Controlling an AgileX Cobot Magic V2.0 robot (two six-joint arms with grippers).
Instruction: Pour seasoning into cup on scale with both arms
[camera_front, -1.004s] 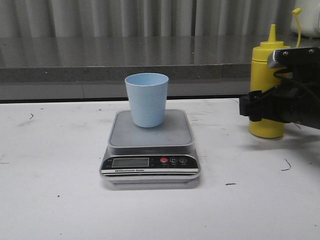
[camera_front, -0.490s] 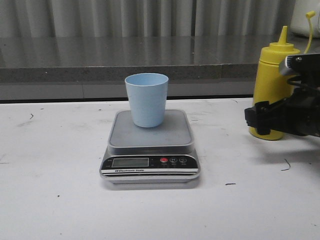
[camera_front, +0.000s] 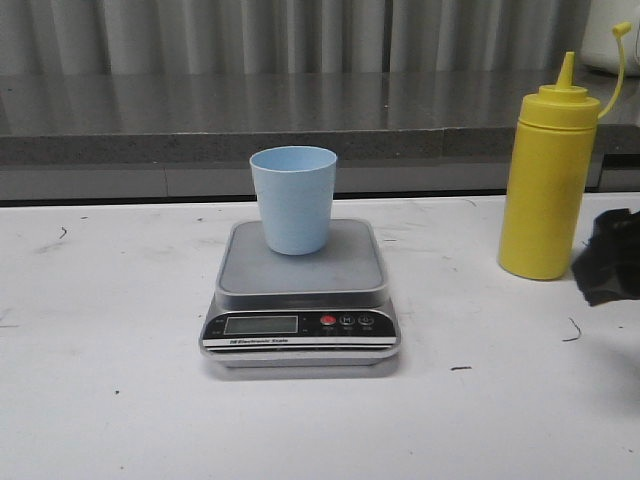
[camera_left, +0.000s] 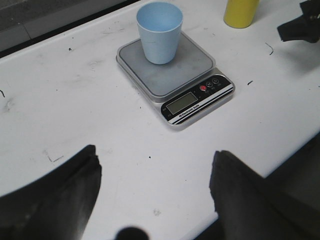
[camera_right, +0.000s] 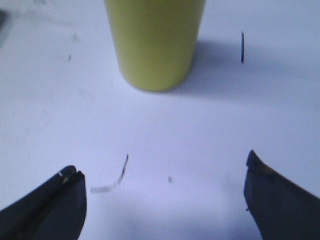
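Observation:
The pale blue cup (camera_front: 293, 200) stands upright on the grey platform of the scale (camera_front: 300, 290) at mid table. The yellow seasoning bottle (camera_front: 545, 180) stands upright on the table right of the scale, with nothing holding it. My right gripper (camera_front: 607, 270) shows only at the right edge, near and right of the bottle. In the right wrist view it (camera_right: 165, 175) is open and empty, with the bottle's base (camera_right: 152, 40) ahead of it. My left gripper (camera_left: 155, 170) is open and empty over the table. It is well short of the scale (camera_left: 150, 75) and cup (camera_left: 160, 32).
A grey ledge (camera_front: 200, 140) and a curtain run along the back of the white table (camera_front: 100, 400). The left wrist view also shows the bottle's base (camera_left: 240, 12) and the right gripper (camera_left: 302, 30) beyond the scale.
My right gripper was around the bottle and has drawn back to the right, clear of it. The bottle shifted slightly right and now stands free. Cup and scale have not moved.

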